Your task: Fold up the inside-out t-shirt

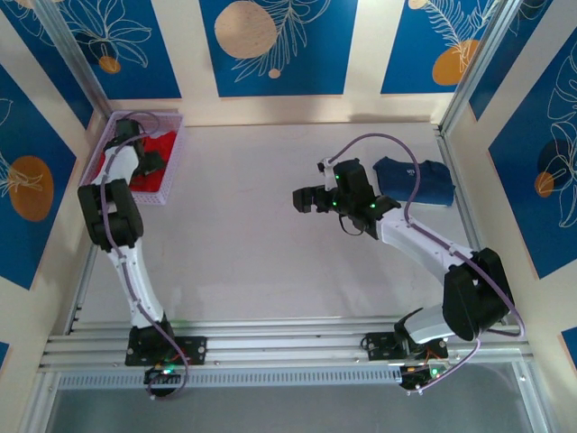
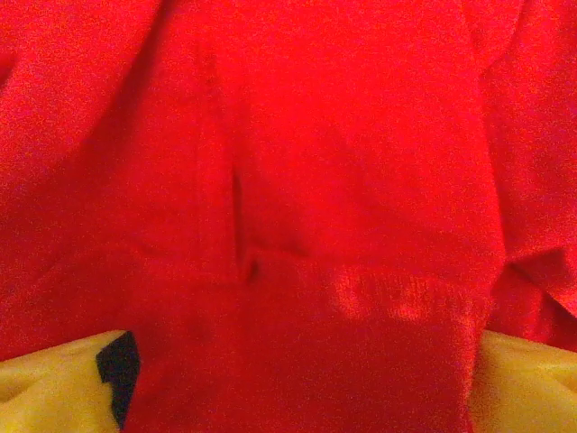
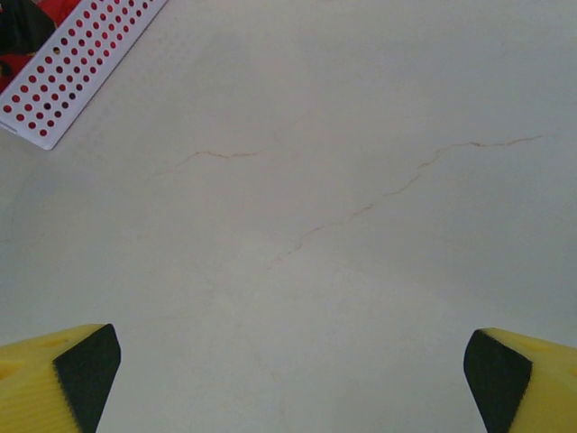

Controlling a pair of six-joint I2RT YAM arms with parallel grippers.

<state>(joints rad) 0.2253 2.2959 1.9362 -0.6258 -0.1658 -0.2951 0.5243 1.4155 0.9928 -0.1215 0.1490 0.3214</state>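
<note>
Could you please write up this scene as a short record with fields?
t-shirt: red, bunched in the white perforated basket at the far left corner of the table
left gripper: open, fingers either side of a bunch of the red cloth
right gripper: open, above bare tabletop, holding nothing
navy garment: folded, lying at the far right
folding: not yet begun

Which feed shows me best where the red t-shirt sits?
Top external: the t-shirt lies bunched in the white basket at far left, partly under the left arm. Left wrist gives a close-up of red cloth without outline; right wrist catches slivers of red through the basket's holes.
</note>
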